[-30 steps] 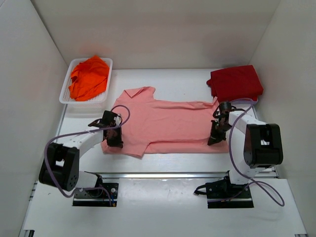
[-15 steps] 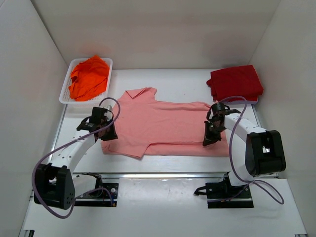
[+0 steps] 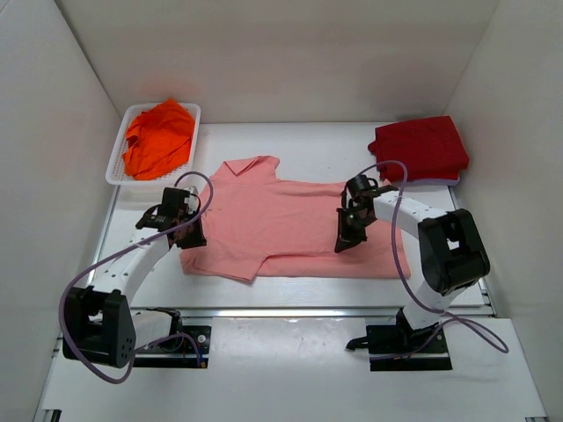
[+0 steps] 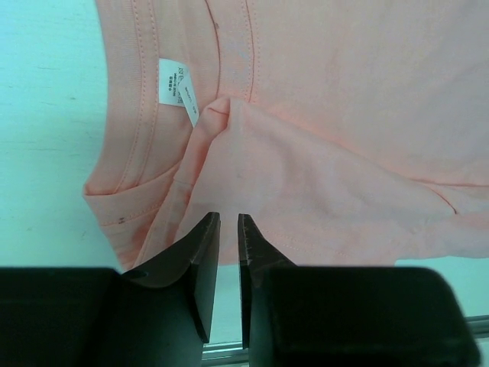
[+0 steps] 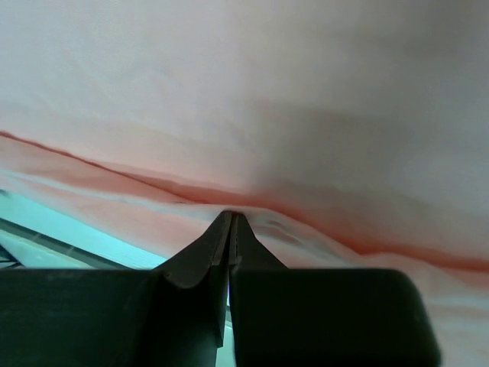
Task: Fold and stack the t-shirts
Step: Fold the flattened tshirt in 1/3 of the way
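I'm mid-fold, I reckon: the salmon-pink t-shirt (image 3: 281, 224) lies spread on the table (image 3: 308, 145), my right pincer (image 3: 342, 243) shut but empty just over its cloth, my left pincer (image 4: 228, 218) parted and empty beside the sleeve; next, open the right pincer further left and close it on the cloth

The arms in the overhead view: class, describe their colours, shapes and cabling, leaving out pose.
The left arm and right arm both have white links between bulky black joint housings, on black base plates. A mauve cable loops along each. The left gripper and right gripper have black fingers tapering to the tips.
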Tool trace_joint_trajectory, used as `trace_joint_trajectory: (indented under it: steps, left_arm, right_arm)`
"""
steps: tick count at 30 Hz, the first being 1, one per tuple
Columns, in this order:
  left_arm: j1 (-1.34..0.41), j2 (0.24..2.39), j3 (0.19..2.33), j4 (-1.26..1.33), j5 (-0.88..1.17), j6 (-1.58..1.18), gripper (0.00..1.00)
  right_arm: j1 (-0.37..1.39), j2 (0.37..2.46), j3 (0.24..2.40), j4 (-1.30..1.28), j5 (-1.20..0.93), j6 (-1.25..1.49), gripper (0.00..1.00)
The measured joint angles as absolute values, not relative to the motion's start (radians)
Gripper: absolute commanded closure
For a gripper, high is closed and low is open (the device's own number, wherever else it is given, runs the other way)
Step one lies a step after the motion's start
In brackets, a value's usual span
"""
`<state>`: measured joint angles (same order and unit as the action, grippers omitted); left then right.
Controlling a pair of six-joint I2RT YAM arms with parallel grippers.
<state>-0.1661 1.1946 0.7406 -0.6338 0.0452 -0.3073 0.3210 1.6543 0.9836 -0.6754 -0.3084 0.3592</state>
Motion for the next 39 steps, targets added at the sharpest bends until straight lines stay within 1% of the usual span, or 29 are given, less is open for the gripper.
trace_joint_trajectory:
  steps: [4,9,12,13,14,15,16,18,19,22,24,26,27,32,36,39]
  left_arm:
    - [-0.160,1.189,0.749,-0.640,0.045,-0.303,0.72]
    - [-0.158,1.183,0.751,-0.644,0.043,-0.297,0.67]
    - [-0.162,1.198,0.765,-0.643,0.042,-0.296,0.63]
    - [-0.165,1.209,0.776,-0.644,0.042,-0.296,0.63]
    - [-0.169,1.229,0.796,-0.643,0.042,-0.297,0.61]
    - [-0.175,1.251,0.818,-0.638,0.042,-0.297,0.59]
    - [-0.183,1.279,0.847,-0.630,0.042,-0.297,0.59]
    - [-0.203,1.344,0.907,-0.602,0.040,-0.298,0.61]
    - [-0.213,1.378,0.936,-0.581,0.039,-0.299,0.63]
    - [-0.233,1.504,1.012,-0.532,0.039,-0.301,0.66]
    - [-0.242,1.588,1.034,-0.502,0.040,-0.305,0.67]
    - [-0.246,1.649,1.031,-0.491,0.042,-0.315,0.68]
    - [-0.247,1.669,1.024,-0.488,0.044,-0.318,0.67]
    - [-0.249,1.683,0.969,-0.497,0.045,-0.326,0.67]
    - [-0.249,1.645,0.929,-0.503,0.045,-0.321,0.67]
    - [-0.253,1.624,0.903,-0.522,0.044,-0.311,0.68]
  right_arm:
    - [0.371,1.698,1.023,-0.641,-0.339,0.392,1.00]
    - [0.433,1.735,1.074,-0.607,-0.360,0.421,1.00]
    - [0.442,1.735,1.103,-0.593,-0.355,0.423,1.00]
    - [0.434,1.734,1.112,-0.592,-0.352,0.422,1.00]
    - [0.423,1.733,1.120,-0.591,-0.347,0.421,0.96]
    - [0.406,1.733,1.131,-0.594,-0.336,0.419,0.89]
    - [0.387,1.733,1.142,-0.596,-0.327,0.414,0.87]
    - [0.344,1.734,1.164,-0.595,-0.313,0.398,0.88]
    - [0.324,1.736,1.175,-0.598,-0.306,0.389,0.90]
    - [0.279,1.764,1.209,-0.598,-0.280,0.364,0.98]
    - [0.259,1.791,1.212,-0.591,-0.268,0.355,1.00]
    - [0.247,1.824,1.209,-0.593,-0.260,0.350,0.99]
    - [0.243,1.837,1.202,-0.590,-0.253,0.348,1.00]
    - [0.253,1.849,1.169,-0.592,-0.235,0.344,1.00]
    - [0.271,1.817,1.126,-0.566,-0.229,0.351,0.99]
    - [0.279,1.789,1.084,-0.547,-0.236,0.360,0.99]
